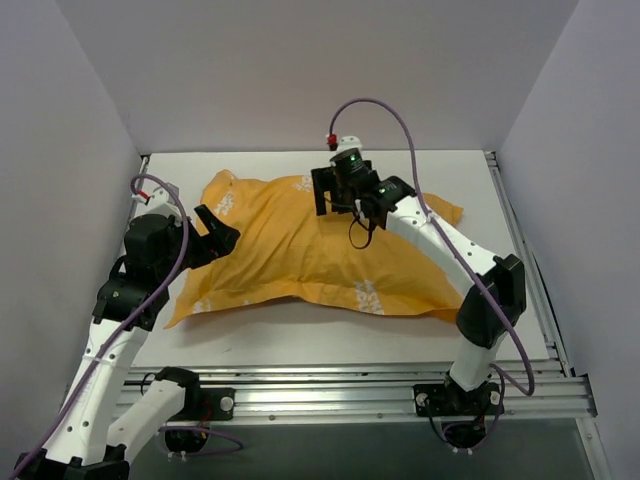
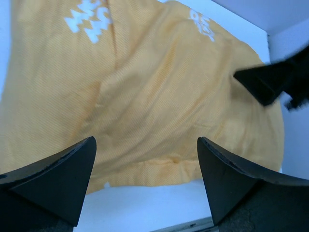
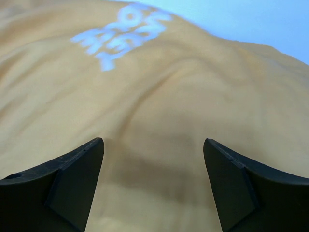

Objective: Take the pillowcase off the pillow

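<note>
1. At 9 o'clock in the top view, the left gripper [image 1: 218, 232] sits over the left end of the pillowcase [image 1: 320, 250]. Its jaws point toward 3 o'clock.
2. In the left wrist view, we see the left gripper [image 2: 145, 147] with its jaws wide apart and nothing between them. The pillowcase [image 2: 159, 87] fills the gap beyond the tips, and its hem crosses from one finger to the other. White table [image 2: 145, 208] shows at 6 o'clock. We cannot tell whether the fingertips [image 2: 82, 154] touch the cloth.
3. The pillowcase lies in the middle of the table [image 1: 300, 335], orange side up and creased, stretching from 9 o'clock to 3 o'clock. White prints mark it near 10, 12, 5 and 8 o'clock.
4. A dark pointed part enters the left wrist view at 2 o'clock, above the cloth. It is a finger of the right gripper.
5. The right gripper [image 1: 335, 195] hangs at about 12 o'clock from the pillowcase's centre, over its far edge.
6. In the right wrist view, the right gripper [image 3: 152, 145] also has its jaws spread and grips nothing. The pillowcase [image 3: 159, 96] fills the gap and a shadow darkens the cloth between the fingers. A white print [image 3: 120, 34] lies at 11 o'clock. The cloth looks close, but we cannot judge contact.
</note>
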`<state>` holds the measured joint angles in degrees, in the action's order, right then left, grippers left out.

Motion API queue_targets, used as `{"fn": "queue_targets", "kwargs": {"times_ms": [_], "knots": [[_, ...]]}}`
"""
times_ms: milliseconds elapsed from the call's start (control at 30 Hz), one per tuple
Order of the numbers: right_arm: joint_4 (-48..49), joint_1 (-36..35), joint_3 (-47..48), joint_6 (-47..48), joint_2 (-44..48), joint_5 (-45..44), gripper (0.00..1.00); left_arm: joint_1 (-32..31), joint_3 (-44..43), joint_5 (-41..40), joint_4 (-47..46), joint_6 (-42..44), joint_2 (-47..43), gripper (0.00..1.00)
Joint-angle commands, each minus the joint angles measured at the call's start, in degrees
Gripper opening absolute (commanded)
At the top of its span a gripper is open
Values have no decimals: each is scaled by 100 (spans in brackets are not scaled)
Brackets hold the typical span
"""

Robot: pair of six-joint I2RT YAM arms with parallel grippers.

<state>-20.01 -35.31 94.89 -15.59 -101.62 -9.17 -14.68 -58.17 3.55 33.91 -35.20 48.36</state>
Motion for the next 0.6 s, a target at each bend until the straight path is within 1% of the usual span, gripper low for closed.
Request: {"fn": "queue_targets", "kwargs": {"times_ms": [0,67,100,167,233,300,333,367,400,433,500,533,567], "knots": [[67,-766,-242,31,590,-331,79,315,-282,-671,239,198,340,94],[364,-959,-699,-118,652,-279,79,456,-213,-619,-111,215,716,94],[445,-969,-857,-258,644,-157,79,518,-177,-619,-261,224,867,95],[698,-952,-1384,-391,618,-199,79,527,-81,-610,-657,189,1411,95],[805,-855,-1727,-575,626,-419,79,527,-54,-383,-946,84,1937,95],[955,-522,-2271,-716,731,-454,79,510,59,-120,-1105,-48,2194,96],[999,-382,-2456,-856,793,-472,79,397,139,56,-1297,-179,2282,96],[1025,-241,-2806,-918,872,-498,79,282,244,58,-1404,-215,2257,97],[999,56,-2966,-971,1038,-542,79,125,445,-3,-1500,-267,2222,97],[982,207,-3107,-1033,1135,-681,79,-277,543,-160,-1632,-346,2117,97],[859,541,-3397,-1060,1407,-761,79,-657,753,-232,-1642,-513,2029,97],[815,621,-3433,-1042,1495,-771,79,-833,842,-232,-1659,-732,1898,97],[719,639,-3434,-955,1575,-805,79,-1148,921,-267,-1651,-821,1818,97]]}}
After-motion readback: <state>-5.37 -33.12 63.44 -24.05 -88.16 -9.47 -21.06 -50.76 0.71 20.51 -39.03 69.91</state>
